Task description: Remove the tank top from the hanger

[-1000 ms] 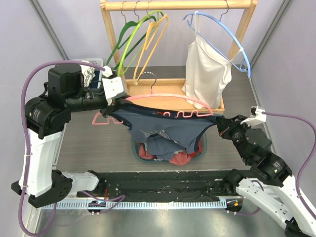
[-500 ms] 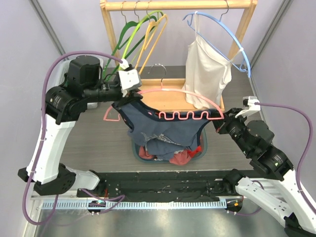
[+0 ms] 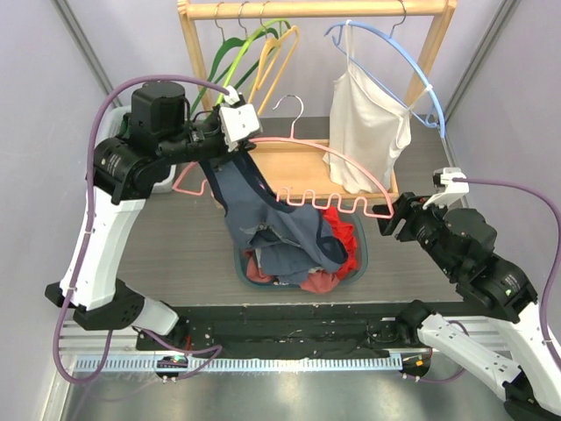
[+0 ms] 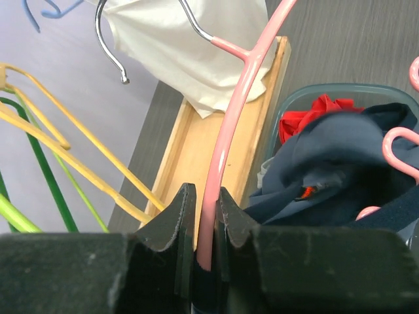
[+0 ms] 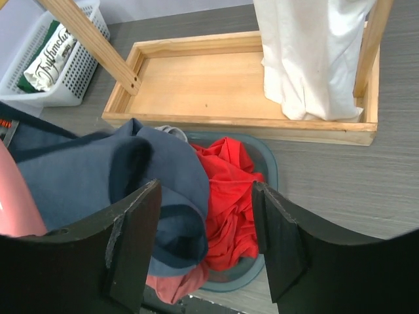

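Up above the worktop (image 3: 166, 250), the left end effector (image 4: 204, 196) is clamped shut on the pink hanger (image 4: 224, 131), its two fingers pressed against either side of the hanger's curved upper arm near the left end. The hanger is held level in the air in front of the wooden rack (image 3: 316, 9), with its metal hook standing up free of the rail. The navy tank top (image 3: 263, 215) is still caught on the left part of the hanger, just below the left end effector. From there it sags down and to the right in a bunched fold, and its lower end rests in the basket (image 3: 363, 254) among red clothes (image 5: 229, 196). The right half of the hanger, with its wavy lower bar, shows bare. The right end effector (image 5: 206, 190) sits just beside the hanger's right tip with its fingers spread wide; the wrist view shows only the tank top and basket between them, and nothing is gripped. Behind, a white top (image 3: 364, 132) hangs on a blue hanger (image 3: 399, 53) from the rack's rail, over the right side of the rack's wooden base.
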{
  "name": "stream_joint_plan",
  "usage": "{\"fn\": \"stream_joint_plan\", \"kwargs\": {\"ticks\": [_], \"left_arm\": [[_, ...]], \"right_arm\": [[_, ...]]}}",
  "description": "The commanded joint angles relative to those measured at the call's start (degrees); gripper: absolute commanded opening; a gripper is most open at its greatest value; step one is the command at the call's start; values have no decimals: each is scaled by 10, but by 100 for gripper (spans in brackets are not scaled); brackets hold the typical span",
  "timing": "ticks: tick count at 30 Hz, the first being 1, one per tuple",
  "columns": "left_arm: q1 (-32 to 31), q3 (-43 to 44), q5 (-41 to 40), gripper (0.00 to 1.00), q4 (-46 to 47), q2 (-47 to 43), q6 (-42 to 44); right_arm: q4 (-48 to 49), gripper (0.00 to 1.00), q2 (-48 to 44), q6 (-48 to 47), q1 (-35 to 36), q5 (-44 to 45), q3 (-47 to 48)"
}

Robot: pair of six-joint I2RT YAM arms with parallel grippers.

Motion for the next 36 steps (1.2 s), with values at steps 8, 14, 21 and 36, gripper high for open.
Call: {"fn": "stream_joint_plan", "kwargs": {"ticks": [8, 14, 21, 36], "left_arm": [[-19, 12, -32, 0, 88, -24, 3], [-19, 24, -71, 0, 95, -44, -16], [-19, -4, -95, 0, 76, -103, -25], [-55, -122, -24, 0, 59, -124, 53]], "right_arm": [[-134, 66, -13, -1, 10, -44, 46], [-195, 65, -18, 64, 10, 177, 62], [-143, 69, -60, 67, 10, 266, 74], [77, 78, 109, -190, 10, -365, 242]]}}
